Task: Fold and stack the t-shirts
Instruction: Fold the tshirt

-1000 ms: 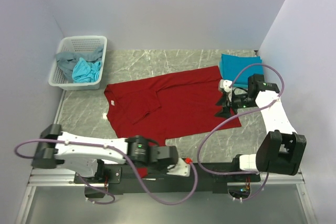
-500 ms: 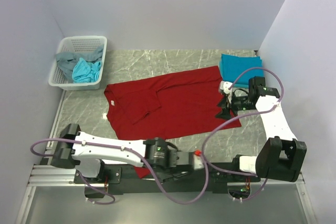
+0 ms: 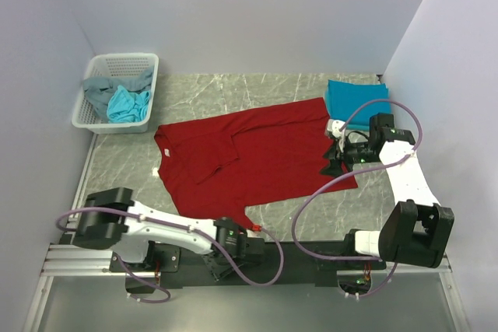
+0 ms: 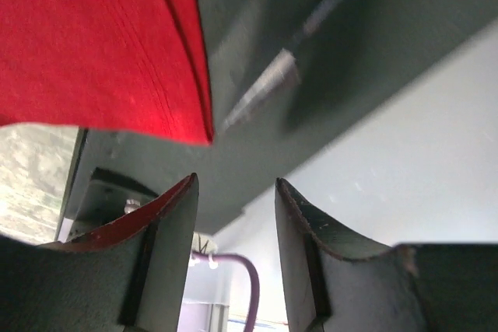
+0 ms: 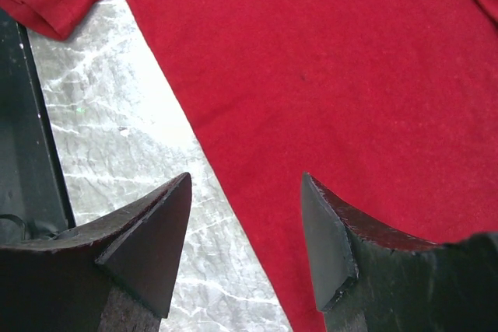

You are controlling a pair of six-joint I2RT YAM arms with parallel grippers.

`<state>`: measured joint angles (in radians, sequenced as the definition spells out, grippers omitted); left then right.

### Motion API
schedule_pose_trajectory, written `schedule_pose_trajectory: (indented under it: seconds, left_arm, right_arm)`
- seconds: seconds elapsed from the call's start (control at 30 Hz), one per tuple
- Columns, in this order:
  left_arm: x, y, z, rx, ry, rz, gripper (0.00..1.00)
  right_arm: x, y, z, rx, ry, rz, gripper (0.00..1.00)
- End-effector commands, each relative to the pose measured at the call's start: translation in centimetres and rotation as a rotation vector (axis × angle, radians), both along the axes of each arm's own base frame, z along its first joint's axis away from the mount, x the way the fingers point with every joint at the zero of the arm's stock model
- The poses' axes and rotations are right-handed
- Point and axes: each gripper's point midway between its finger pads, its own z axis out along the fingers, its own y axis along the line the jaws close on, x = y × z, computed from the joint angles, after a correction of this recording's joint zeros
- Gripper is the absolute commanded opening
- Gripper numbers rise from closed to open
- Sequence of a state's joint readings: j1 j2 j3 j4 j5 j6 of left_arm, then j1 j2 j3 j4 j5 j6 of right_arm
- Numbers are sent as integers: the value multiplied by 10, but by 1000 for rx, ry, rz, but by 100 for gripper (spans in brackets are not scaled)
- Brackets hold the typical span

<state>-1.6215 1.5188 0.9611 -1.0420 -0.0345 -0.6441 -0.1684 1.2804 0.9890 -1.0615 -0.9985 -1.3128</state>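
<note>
**Red corner just ahead of my left fingers**

At the table's (image 3: 299, 209) near edge my left fingers (image 4: 167, 227) stand part open and empty. The corner of the dark red cloth t-shirt (image 3: 264, 145) lies just beyond their tips, its length running left to right. My right fingers (image 5: 152, 227), wide and empty, hover over its right edge. Behind them lies a folded teal-blue t-shirt (image 3: 354, 97). Far left, a white plastic mesh basket (image 3: 128, 61) holds a grey shirt (image 3: 96, 91) and a light turquoise shirt (image 3: 126, 105).

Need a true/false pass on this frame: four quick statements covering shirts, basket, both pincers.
1. The red t-shirt lies spread out on the table. True.
2. The teal-blue t-shirt is in the basket. False: it lies folded on the table, far right; the basket holds a grey t-shirt and a light turquoise t-shirt.
3. The right pincer is open above the red t-shirt's edge. True.
4. The left pincer is shut on red cloth. False: its jaws stand apart, nothing between them.
</note>
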Motion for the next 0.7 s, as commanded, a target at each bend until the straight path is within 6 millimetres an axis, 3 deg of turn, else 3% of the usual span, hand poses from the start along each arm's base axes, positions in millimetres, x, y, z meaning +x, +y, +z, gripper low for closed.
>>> schedule_pose_trajectory:
  seconds: [0.0,0.27,0.47,0.67]
  left_arm:
    - [11,-4,-14,5,-61,26,49]
    - [34,-1,-26,33,-96,33,49]
    - [29,15,-36,75,-58,42,49]
    - [25,16,-38,77,-31,52,46]
  right_arm:
    - [6,-2,8,14,-20,-15,65]
    - [4,-3,5,21,4,-11,65]
    - [5,-5,5,26,-4,-16,65]
    - [3,-5,5,36,9,-12,65]
